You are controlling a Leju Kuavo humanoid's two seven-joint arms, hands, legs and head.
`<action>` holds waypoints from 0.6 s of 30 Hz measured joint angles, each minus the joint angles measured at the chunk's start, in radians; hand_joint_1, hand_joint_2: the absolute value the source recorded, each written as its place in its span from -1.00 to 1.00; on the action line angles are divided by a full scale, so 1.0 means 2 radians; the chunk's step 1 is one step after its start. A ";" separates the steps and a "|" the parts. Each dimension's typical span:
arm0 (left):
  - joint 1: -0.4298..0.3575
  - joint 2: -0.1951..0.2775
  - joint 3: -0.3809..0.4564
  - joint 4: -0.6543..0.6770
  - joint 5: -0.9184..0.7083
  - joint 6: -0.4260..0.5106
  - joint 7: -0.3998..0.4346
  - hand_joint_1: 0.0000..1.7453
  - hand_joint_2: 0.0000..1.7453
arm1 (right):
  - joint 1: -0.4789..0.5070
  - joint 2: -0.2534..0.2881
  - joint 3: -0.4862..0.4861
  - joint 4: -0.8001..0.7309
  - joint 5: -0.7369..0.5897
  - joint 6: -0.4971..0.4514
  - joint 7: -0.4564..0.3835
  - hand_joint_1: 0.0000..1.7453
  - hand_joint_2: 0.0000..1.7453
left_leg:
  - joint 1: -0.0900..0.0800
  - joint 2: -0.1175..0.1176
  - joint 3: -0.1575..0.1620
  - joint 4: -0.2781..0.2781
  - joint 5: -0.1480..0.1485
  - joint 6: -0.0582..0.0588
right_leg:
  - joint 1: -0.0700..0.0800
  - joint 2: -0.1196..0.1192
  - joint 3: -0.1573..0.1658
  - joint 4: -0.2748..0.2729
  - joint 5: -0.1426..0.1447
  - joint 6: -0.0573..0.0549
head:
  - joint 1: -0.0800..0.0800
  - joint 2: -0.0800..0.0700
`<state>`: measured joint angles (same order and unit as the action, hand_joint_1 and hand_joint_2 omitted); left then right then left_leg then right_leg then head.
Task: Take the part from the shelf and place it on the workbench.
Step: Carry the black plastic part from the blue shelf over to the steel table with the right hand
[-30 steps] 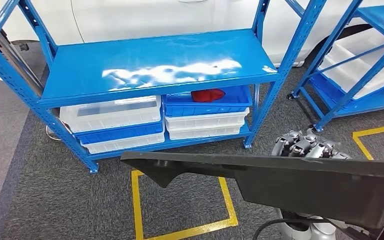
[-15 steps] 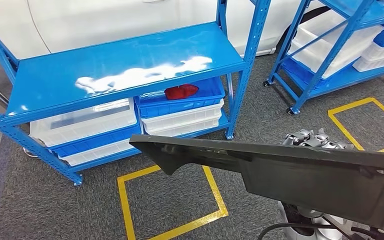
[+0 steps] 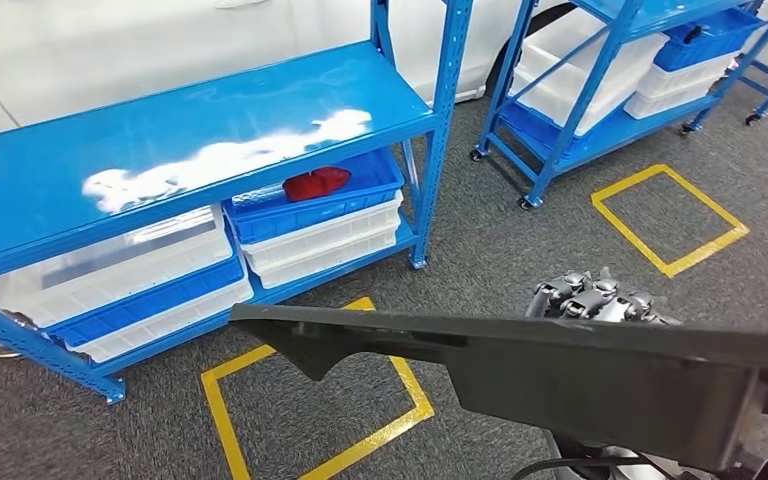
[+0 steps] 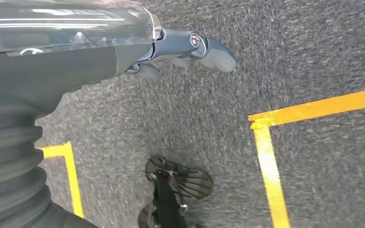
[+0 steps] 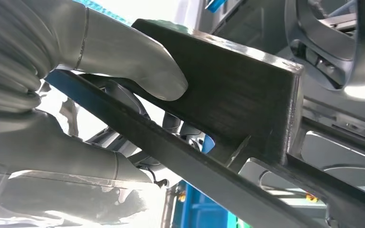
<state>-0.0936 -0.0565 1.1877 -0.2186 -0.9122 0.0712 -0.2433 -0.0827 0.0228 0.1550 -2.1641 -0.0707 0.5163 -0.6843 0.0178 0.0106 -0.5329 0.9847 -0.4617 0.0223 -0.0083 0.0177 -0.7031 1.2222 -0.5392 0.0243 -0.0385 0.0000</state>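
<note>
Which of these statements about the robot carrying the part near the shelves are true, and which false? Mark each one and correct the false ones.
1. The right hand grips the dark part. True.
2. The left hand holds a red object. False: it holds nothing, above the carpet.
3. A red object lies in a blue bin under the shelf top. True.
4. The floor markings are white. False: they are yellow.

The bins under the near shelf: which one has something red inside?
The upper right blue bin, on top of two white bins. A red object lies in it; none shows in the left stack.
</note>
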 joint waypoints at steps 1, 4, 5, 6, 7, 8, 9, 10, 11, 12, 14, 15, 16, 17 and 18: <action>0.001 0.000 0.000 0.000 0.000 0.000 0.001 -1.00 1.00 | 0.001 -0.001 0.001 0.002 0.000 0.000 0.000 1.00 1.00 | 0.000 0.007 -0.001 0.000 0.000 0.000 | -0.001 -0.003 -0.012 0.027 -0.009 0.002 | 0.000 0.000; 0.000 -0.001 0.000 0.000 0.001 -0.001 0.004 -1.00 1.00 | 0.000 -0.005 0.002 0.007 -0.003 0.004 0.000 1.00 1.00 | -0.001 0.024 -0.002 0.002 -0.001 -0.002 | -0.003 -0.012 0.007 -0.002 0.015 0.003 | 0.000 0.000; -0.001 -0.001 0.000 0.000 0.002 -0.002 0.004 -1.00 1.00 | -0.001 -0.006 0.002 0.008 -0.005 0.007 0.000 1.00 1.00 | -0.001 0.029 -0.001 0.002 -0.002 -0.003 | -0.003 -0.022 0.029 -0.041 0.029 0.001 | 0.000 0.000; -0.002 -0.002 0.000 0.000 0.003 -0.001 0.004 -1.00 1.00 | -0.002 -0.007 0.002 0.010 -0.007 0.011 0.000 1.00 1.00 | -0.002 0.034 0.000 0.003 -0.003 -0.005 | -0.001 -0.031 0.048 -0.076 0.040 -0.002 | 0.000 0.000; -0.002 -0.002 0.000 0.000 0.005 0.000 0.005 -1.00 1.00 | -0.003 -0.007 0.002 0.011 -0.011 0.016 0.000 1.00 1.00 | -0.003 0.038 0.001 0.003 -0.004 -0.008 | 0.001 -0.037 0.060 -0.098 0.045 -0.005 | 0.000 0.000; -0.002 -0.002 0.000 0.000 0.006 0.001 0.005 -1.00 1.00 | -0.005 -0.007 0.002 0.013 -0.013 0.021 0.000 1.00 1.00 | -0.005 0.042 0.001 0.003 -0.005 -0.010 | 0.003 -0.039 0.063 -0.107 0.046 -0.008 | 0.000 0.000; -0.002 -0.003 0.000 0.000 0.007 0.002 0.005 -1.00 1.00 | -0.007 -0.007 0.002 0.014 -0.016 0.027 0.000 1.00 1.00 | -0.005 0.046 0.002 0.003 -0.005 -0.013 | 0.005 -0.035 0.062 -0.108 0.046 -0.011 | 0.000 0.000; -0.002 -0.003 0.000 0.000 0.008 0.004 0.004 -1.00 1.00 | -0.009 -0.007 0.002 0.016 -0.017 0.033 0.000 1.00 1.00 | -0.005 0.050 0.002 0.003 -0.006 -0.016 | 0.004 -0.029 0.061 -0.109 0.047 -0.014 | 0.000 0.000; -0.003 -0.003 0.000 0.000 0.009 0.005 0.003 -1.00 1.00 | -0.011 -0.007 0.002 0.018 -0.018 0.037 0.000 1.00 1.00 | -0.005 0.047 0.002 0.005 -0.009 -0.019 | 0.003 -0.024 0.061 -0.111 0.049 -0.018 | 0.000 0.000; -0.004 -0.004 0.000 0.000 0.010 0.006 0.001 -1.00 1.00 | -0.014 -0.006 0.001 0.020 -0.018 0.041 0.000 1.00 1.00 | -0.004 0.038 -0.001 0.014 -0.017 -0.021 | 0.001 -0.019 0.062 -0.113 0.051 -0.021 | 0.000 0.000; -0.004 -0.004 0.001 0.000 0.011 0.005 -0.005 -1.00 1.00 | -0.020 -0.002 -0.001 0.024 -0.019 0.047 0.000 1.00 1.00 | -0.002 0.012 -0.023 0.066 -0.048 -0.024 | 0.000 -0.010 0.062 -0.116 0.054 -0.026 | 0.000 0.000; -0.004 -0.004 0.001 0.000 0.011 0.004 -0.008 -1.00 1.00 | -0.022 0.000 -0.004 0.025 -0.019 0.050 0.000 1.00 1.00 | -0.001 0.003 -0.039 0.102 -0.065 -0.024 | 0.000 -0.005 0.061 -0.116 0.055 -0.027 | 0.000 0.000; -0.003 -0.003 0.001 0.000 0.011 0.003 -0.010 -1.00 1.00 | -0.023 0.001 -0.007 0.027 -0.020 0.054 0.000 1.00 1.00 | -0.001 0.000 -0.054 0.133 -0.076 -0.025 | 0.001 0.002 0.060 -0.115 0.055 -0.027 | 0.000 0.000; -0.002 -0.003 0.001 0.000 0.012 0.002 -0.012 -1.00 1.00 | -0.022 0.003 -0.011 0.028 -0.020 0.058 0.000 1.00 1.00 | -0.001 -0.002 -0.062 0.148 -0.077 -0.025 | 0.002 0.008 0.060 -0.114 0.055 -0.027 | 0.000 0.000; -0.001 -0.002 0.001 0.000 0.012 0.002 -0.014 -1.00 1.00 | -0.022 0.004 -0.015 0.028 -0.021 0.063 0.000 1.00 1.00 | -0.001 -0.002 -0.061 0.144 -0.068 -0.025 | 0.002 0.014 0.059 -0.113 0.055 -0.027 | 0.000 0.000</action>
<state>-0.0960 -0.0609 1.1904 -0.2186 -0.8875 0.0751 -0.2707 -0.1263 0.0308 0.1256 -2.1079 -0.1128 0.6426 -0.6844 0.0155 0.0057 -0.6555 1.2731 -0.5979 -0.0269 -0.0038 0.0460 -0.5842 0.9954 -0.4291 -0.0300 -0.0385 0.0000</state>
